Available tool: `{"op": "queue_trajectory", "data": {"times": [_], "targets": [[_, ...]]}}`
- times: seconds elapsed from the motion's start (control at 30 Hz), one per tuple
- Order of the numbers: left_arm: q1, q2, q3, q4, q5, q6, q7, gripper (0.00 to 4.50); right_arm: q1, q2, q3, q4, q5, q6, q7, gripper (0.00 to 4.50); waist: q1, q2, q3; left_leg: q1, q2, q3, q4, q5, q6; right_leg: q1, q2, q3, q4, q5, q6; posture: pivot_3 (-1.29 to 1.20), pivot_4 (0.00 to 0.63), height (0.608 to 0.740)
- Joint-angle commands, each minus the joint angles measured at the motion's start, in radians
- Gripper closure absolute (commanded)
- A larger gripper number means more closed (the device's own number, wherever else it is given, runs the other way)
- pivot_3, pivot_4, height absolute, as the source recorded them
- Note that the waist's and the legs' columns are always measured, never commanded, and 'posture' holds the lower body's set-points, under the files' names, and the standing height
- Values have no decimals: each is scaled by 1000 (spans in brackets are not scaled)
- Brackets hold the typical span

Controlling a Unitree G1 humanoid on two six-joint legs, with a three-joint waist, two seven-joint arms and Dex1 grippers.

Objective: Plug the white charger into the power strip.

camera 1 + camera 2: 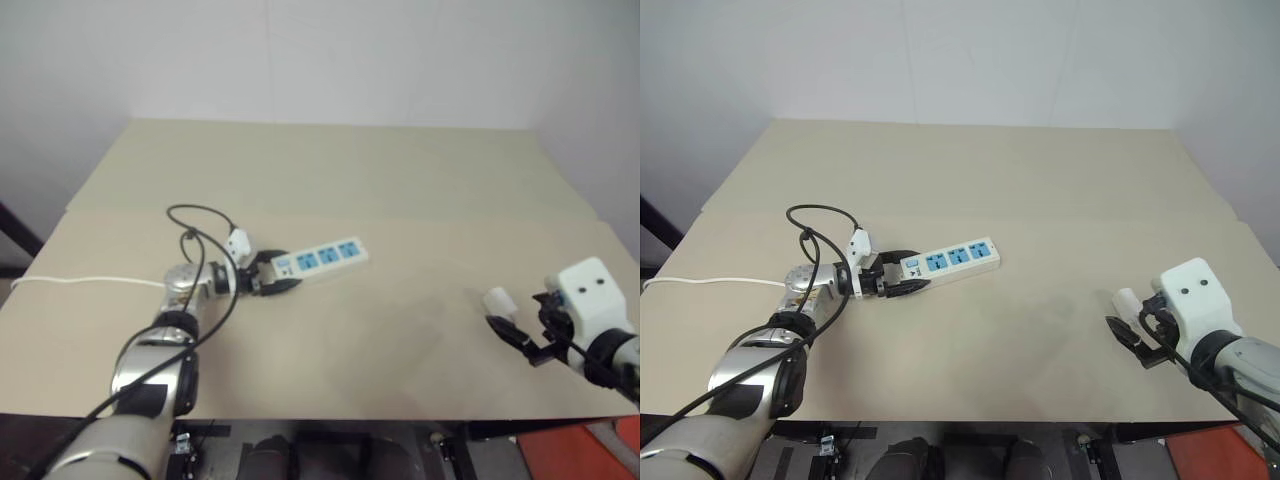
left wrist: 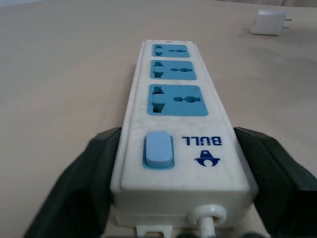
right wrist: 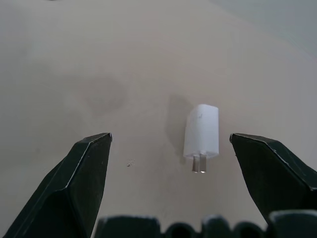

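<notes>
Left hand (image 1: 902, 283) clamped on glossy slab-shaped power strip (image 2: 178, 124) — right hand (image 3: 168, 183) wide open, empty.

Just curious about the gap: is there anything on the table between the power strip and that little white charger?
No. In the left eye view only bare tabletop lies between the power strip and the white charger.

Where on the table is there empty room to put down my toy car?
Most of the table is bare. The widest free patch lies behind the power strip, up to the far edge. Another lies between the power strip and the white charger. It is crowded near the left gripper, shut on the strip's switch end, and around the open right gripper, where the charger lies.
</notes>
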Motion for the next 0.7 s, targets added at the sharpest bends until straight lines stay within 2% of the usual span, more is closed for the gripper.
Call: {"op": "queue_trajectory", "data": {"times": [0.03, 0.27, 0.53, 0.63, 0.7], "targets": [[4, -14, -4, 9, 20, -10, -21, 1230, -12, 2, -32, -26, -14, -29, -12, 0, 0, 0, 0, 0, 0, 0, 0, 0, 0, 0, 0, 0, 0, 0, 0, 0, 150, 740], [13, -8, -10, -2, 30, -3, -25, 1230, -30, 2, -17, -13, -21, -32, -15, 0, 0, 0, 0, 0, 0, 0, 0, 0, 0, 0, 0, 0, 0, 0, 0, 0, 150, 740], [42, -4, -12, -75, -6, 13, -172, 1230, -57, -7, 22, 18, -24, -46, -19, 0, -2, 0, 0, 0, 0, 0, 1, 0, 0, 0, 0, 0, 0, 0, 0, 0, 150, 740], [65, -14, -39, -116, 12, 7, -163, 1230, -198, -74, 50, 105, 44, 71, 22, 0, -5, 0, 0, 0, 0, 0, 3, -1, 1, 0, 0, 1, 1, 0, 1, 0, 150, 740], [84, -28, -51, -155, 9, 12, -149, 1230, -363, -161, 135, 217, 62, 158, 41, 0, -6, 1, 0, 0, 0, 1, 5, -1, 2, 0, 0, 2, 0, 1, 1, 0, 150, 740]]}}
